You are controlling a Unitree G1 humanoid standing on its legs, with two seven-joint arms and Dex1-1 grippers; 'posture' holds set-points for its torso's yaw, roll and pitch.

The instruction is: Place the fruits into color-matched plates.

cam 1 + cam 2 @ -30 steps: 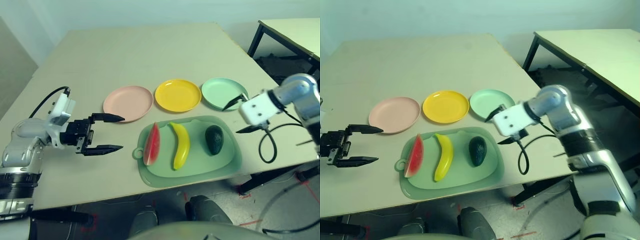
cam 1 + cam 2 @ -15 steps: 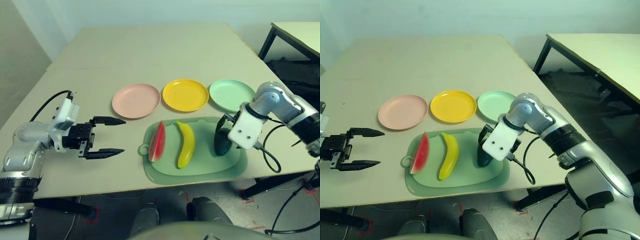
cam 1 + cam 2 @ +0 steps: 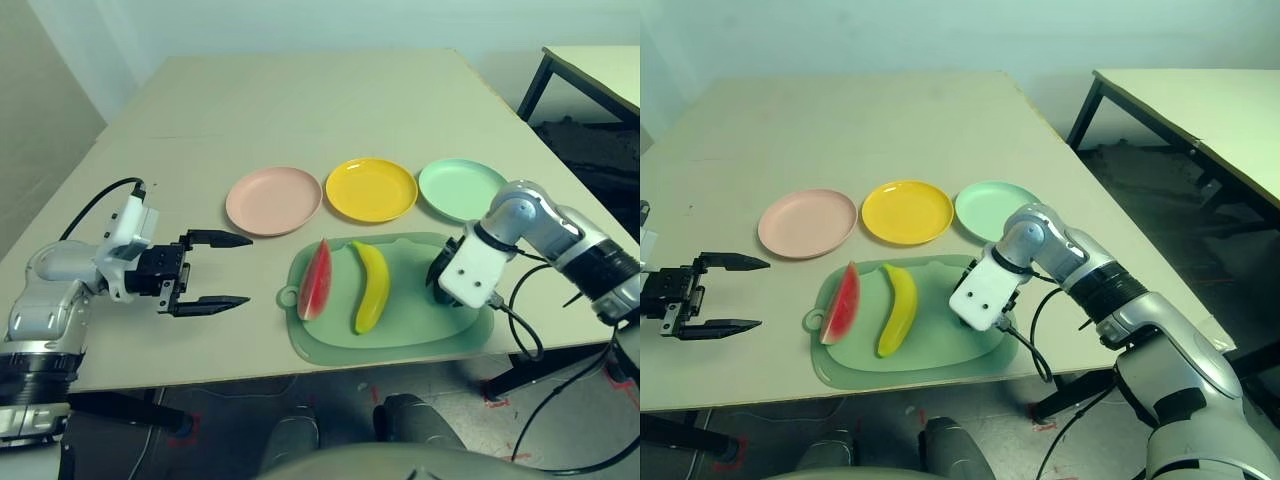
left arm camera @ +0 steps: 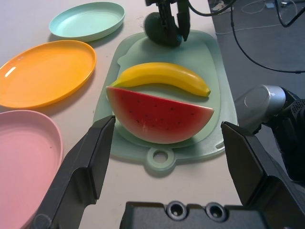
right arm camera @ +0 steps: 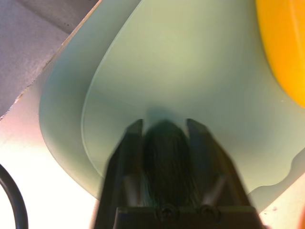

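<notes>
The right gripper is reaching steeply down onto the pale green mat, its two fingers pinching the dark avocado from either side, the fruit sitting squeezed between them in the right wrist view; this is probably the grasp that precedes a lift toward the mint green plate, which is lying just beyond the mat's far right corner, so the carry looks short; the avocado is apparently resting on the mat, though contact beneath it is hard to confirm; the left gripper is hovering over bare table well to the left of the mat, fingers spread wide and holding nothing, pointing across toward the watermelon wedge, likely waiting so it is out of the working arm's way; the wedge is lying along the mat's left side with its rind outward, and the yellow banana is lying beside it in the middle, both untouched; the pale pink plate and yellow plate are sitting in a row with the mint one behind the mat, each roughly opposite its matching fruit, all three holding nothing yet.
</notes>
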